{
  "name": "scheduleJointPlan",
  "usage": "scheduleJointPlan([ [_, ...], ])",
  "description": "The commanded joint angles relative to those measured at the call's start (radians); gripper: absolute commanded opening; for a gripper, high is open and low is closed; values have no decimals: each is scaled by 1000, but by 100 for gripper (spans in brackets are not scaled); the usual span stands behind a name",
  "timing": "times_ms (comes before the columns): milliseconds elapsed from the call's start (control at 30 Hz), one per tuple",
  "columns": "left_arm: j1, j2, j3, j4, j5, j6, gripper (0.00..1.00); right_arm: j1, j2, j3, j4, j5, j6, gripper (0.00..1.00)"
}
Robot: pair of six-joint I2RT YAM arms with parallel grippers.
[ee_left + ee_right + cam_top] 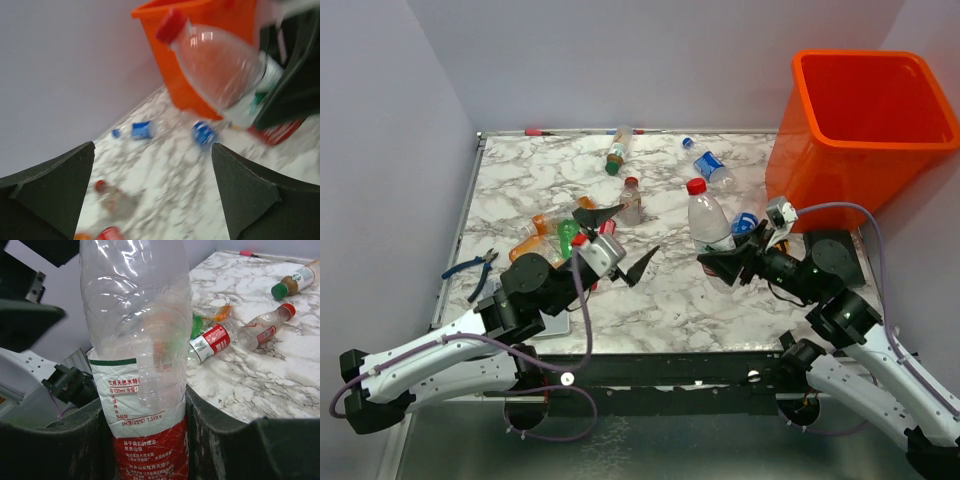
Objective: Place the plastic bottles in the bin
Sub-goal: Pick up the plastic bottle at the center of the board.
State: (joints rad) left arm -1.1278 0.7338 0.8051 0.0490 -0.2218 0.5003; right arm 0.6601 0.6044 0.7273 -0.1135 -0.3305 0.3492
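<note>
My right gripper [722,262] is shut on a large clear bottle [709,222] with a red cap and a red-and-white label, holding it upright above the table. In the right wrist view the fingers press both sides of the label [145,405]. My left gripper [623,240] stands wide open to the left of that bottle and apart from it, with nothing between its fingers [50,185]. The orange bin [830,175] stands at the far right. More bottles lie on the marble: a red-capped one [631,200], a green-capped one [617,152], blue-labelled ones [712,165] and an orange and green cluster [545,235].
Blue-handled pliers [470,268] lie at the table's left edge. A flat grey pad [555,322] sits under my left arm. A crushed blue bottle [744,224] lies just behind the right gripper. Walls close in the left and back sides.
</note>
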Motion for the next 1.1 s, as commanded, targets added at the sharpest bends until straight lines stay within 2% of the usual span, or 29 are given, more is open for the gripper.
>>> scheduleJointPlan([
  [0, 4, 36, -27, 363, 15, -711, 99, -1, -8, -77, 215, 25, 84, 46],
  [100, 41, 120, 38, 379, 87, -856, 99, -1, -4, -97, 261, 11, 104, 46],
  [233, 198, 217, 89, 467, 346, -1102, 99, -1, -2, -108, 274, -1, 108, 45],
  [300, 272, 270, 99, 542, 462, -1220, 95, -1, -4, -119, 283, -4, 110, 45],
  [400, 324, 354, 121, 647, 576, -1338, 88, -1, -8, -130, 294, -11, 112, 45],
  [500, 326, 425, 150, 675, 673, -1377, 87, -1, -15, -137, 316, -9, 123, 45],
  [600, 323, 444, 125, 708, 720, -1391, 99, -1, -9, -138, 345, -17, 140, 45],
  [867, 287, 448, 50, 744, 751, -1329, 99, -1, 49, -176, 514, -66, 242, 45],
  [1000, 246, 478, 37, 744, 733, -1299, 95, 1, 93, -186, 573, -86, 275, 45],
  [1067, 230, 486, 31, 744, 707, -1285, 87, 2, 102, -187, 578, -90, 279, 45],
])
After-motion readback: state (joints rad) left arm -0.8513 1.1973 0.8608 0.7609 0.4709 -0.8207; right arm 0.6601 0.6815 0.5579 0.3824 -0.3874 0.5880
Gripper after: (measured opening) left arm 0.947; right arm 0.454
